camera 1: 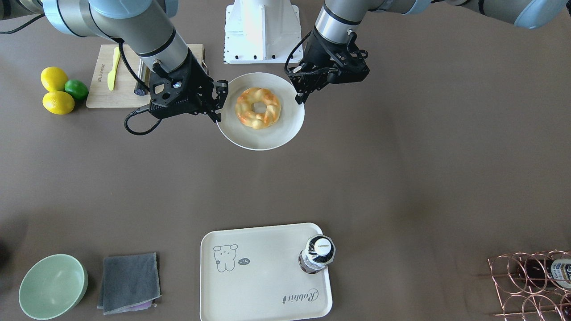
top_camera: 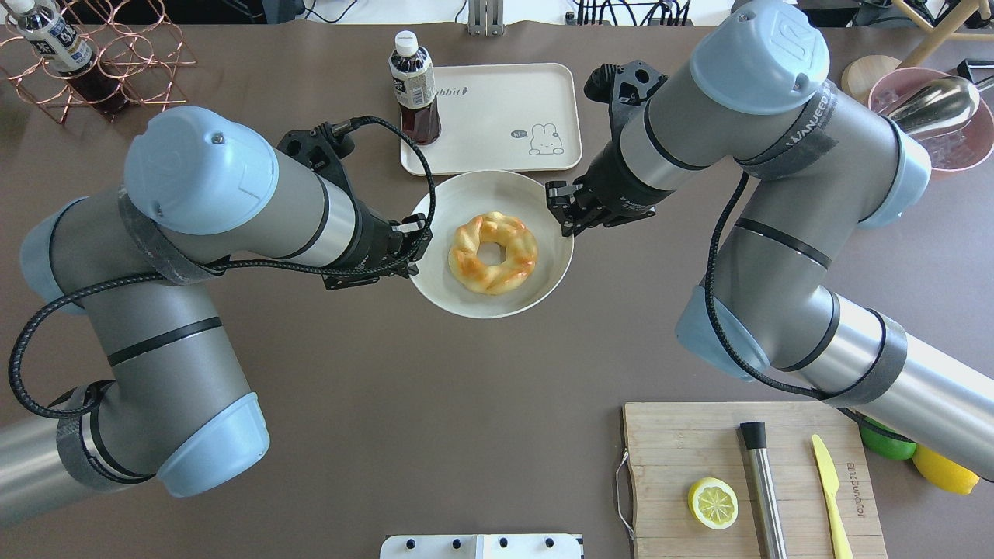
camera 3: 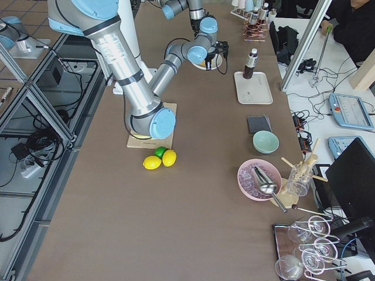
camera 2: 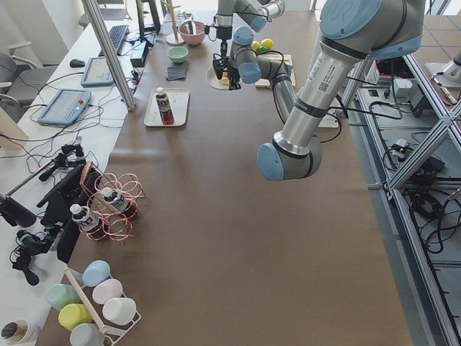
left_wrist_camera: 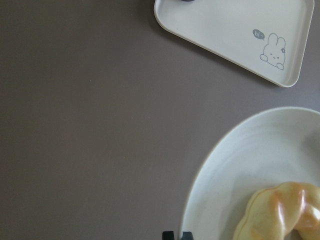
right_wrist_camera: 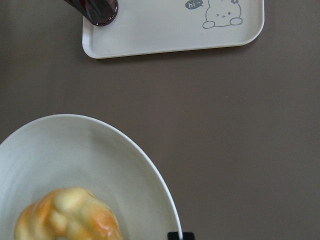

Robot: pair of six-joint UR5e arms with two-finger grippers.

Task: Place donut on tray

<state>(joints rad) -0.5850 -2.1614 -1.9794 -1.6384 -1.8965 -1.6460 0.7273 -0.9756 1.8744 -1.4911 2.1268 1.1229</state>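
The golden-yellow twisted donut [camera 1: 258, 108] lies in the middle of a round white plate [camera 1: 285, 129]. Both grippers hold the plate by its rim, raised above the table. My left gripper [camera 1: 301, 96] is shut on one side of the rim and my right gripper [camera 1: 217, 104] on the opposite side. The overhead view shows the donut [top_camera: 493, 252] between the left gripper [top_camera: 415, 248] and the right gripper [top_camera: 559, 210]. The cream rabbit tray [camera 1: 263, 285] lies further out across the table, apart from the plate. It also shows in the left wrist view [left_wrist_camera: 235, 30].
A dark drink bottle [camera 1: 317, 254] stands on one corner of the tray. A green bowl [camera 1: 52, 286] and a grey cloth [camera 1: 129, 283] lie beside the tray. A copper rack [camera 1: 531, 285] stands at the far corner. A cutting board [top_camera: 699, 450] with a lemon slice [top_camera: 713, 502] lies near the base.
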